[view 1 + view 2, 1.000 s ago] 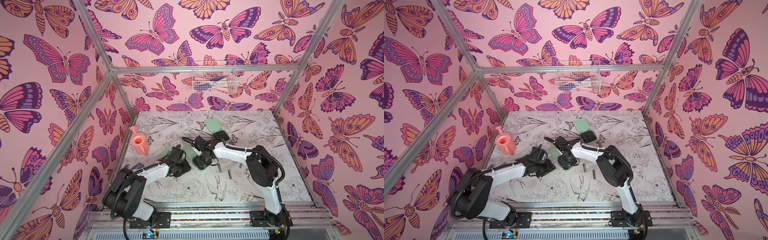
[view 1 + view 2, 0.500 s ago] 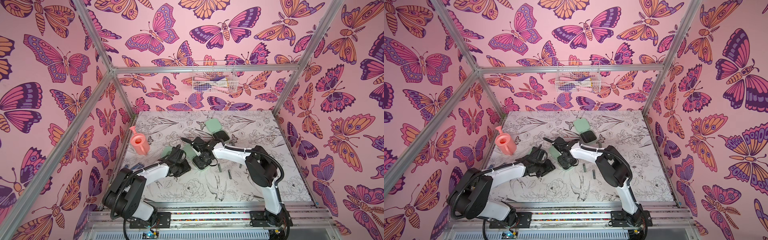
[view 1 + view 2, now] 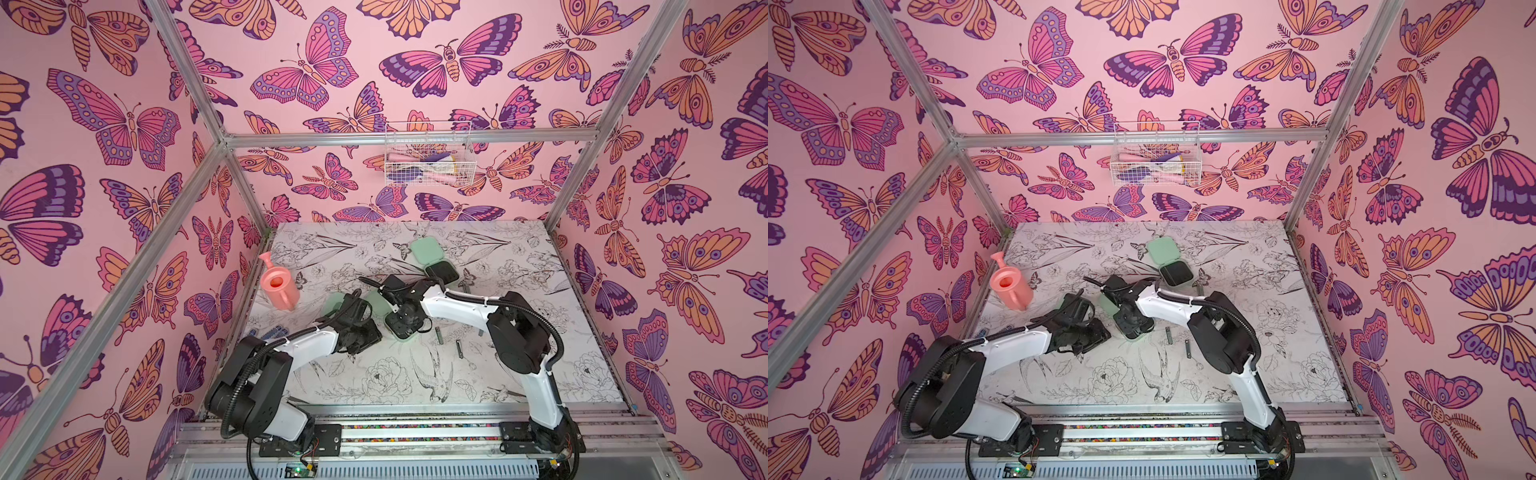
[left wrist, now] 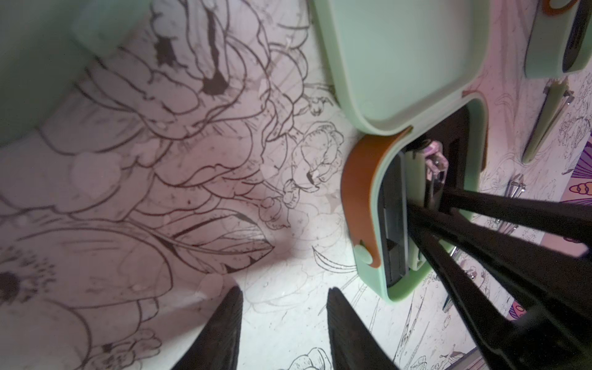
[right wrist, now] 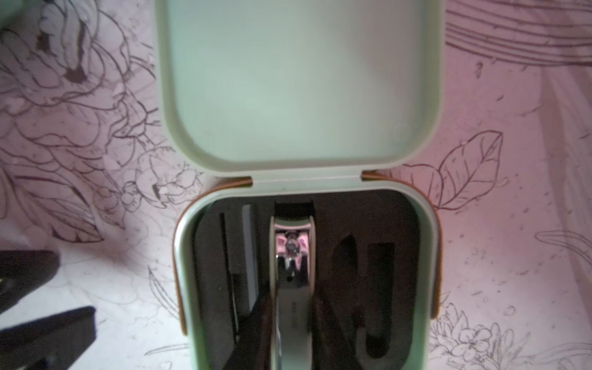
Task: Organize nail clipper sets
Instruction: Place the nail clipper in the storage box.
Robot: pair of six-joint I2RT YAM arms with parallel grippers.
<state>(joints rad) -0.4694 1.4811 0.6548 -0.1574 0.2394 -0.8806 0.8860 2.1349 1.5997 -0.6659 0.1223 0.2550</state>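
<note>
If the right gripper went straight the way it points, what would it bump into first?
The right gripper, shut on a nail clipper, points into the open mint case. Going straight, the clipper would probably touch the case's black insert first; depth is hard to judge.

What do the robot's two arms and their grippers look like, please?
Both the left arm and right arm have white links, bulky black joints and black ribbed cable hoses tied with white zip ties. The left gripper and right gripper have slim, tapered black fingers.
</note>
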